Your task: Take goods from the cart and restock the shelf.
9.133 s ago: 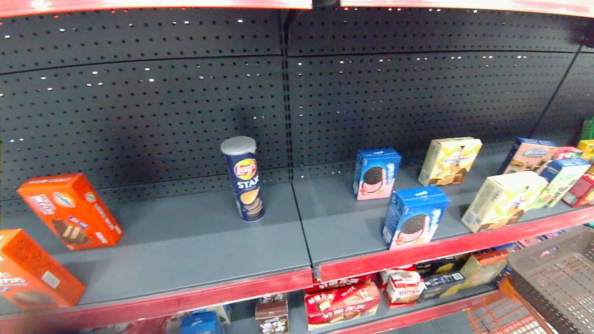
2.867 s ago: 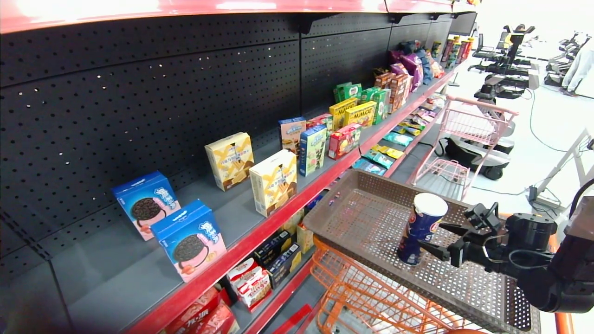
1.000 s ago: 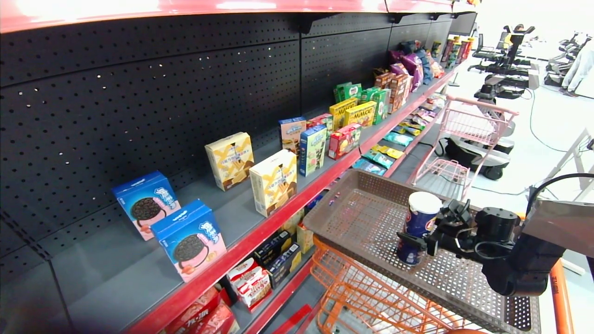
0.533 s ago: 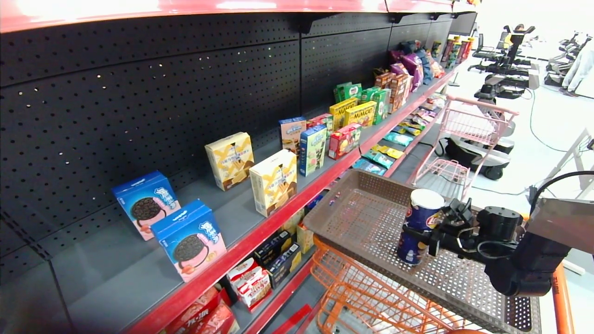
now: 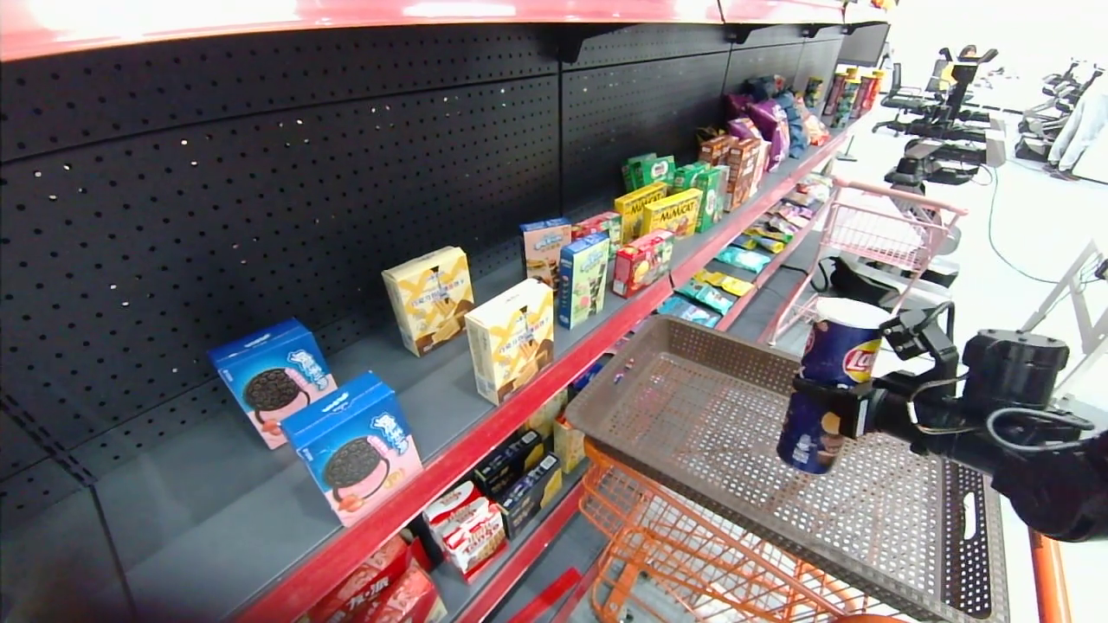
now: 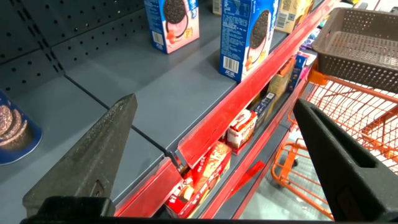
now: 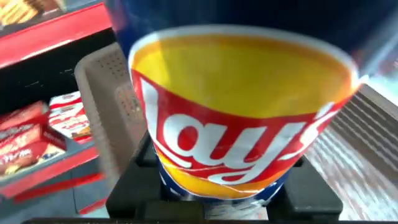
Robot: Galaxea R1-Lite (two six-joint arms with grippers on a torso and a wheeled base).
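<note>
A dark blue chip can (image 5: 828, 384) with a white lid hangs upright above the brown perforated cart tray (image 5: 692, 415), and my right gripper (image 5: 853, 391) is shut on its middle. In the right wrist view the chip can (image 7: 242, 118) sits close up between the fingers. My left gripper (image 6: 211, 155) is open, hovering over the grey shelf (image 6: 149, 106) just past its red front edge, with nothing between its fingers. Two blue cookie boxes (image 5: 355, 446) and two cream boxes (image 5: 511, 339) stand on the shelf (image 5: 216, 510).
The orange cart frame (image 5: 692, 562) sits under the tray, close to the shelf's red lip. More boxes and bags line the shelf farther right (image 5: 658, 208). A pink cart (image 5: 874, 251) stands in the aisle behind. Lower shelf holds packs (image 5: 467, 528).
My right gripper closed on the chip can and has lifted it up and to the right, off the tray. Since the oldest frame the camera has swung right, from the shelf to the cart.
</note>
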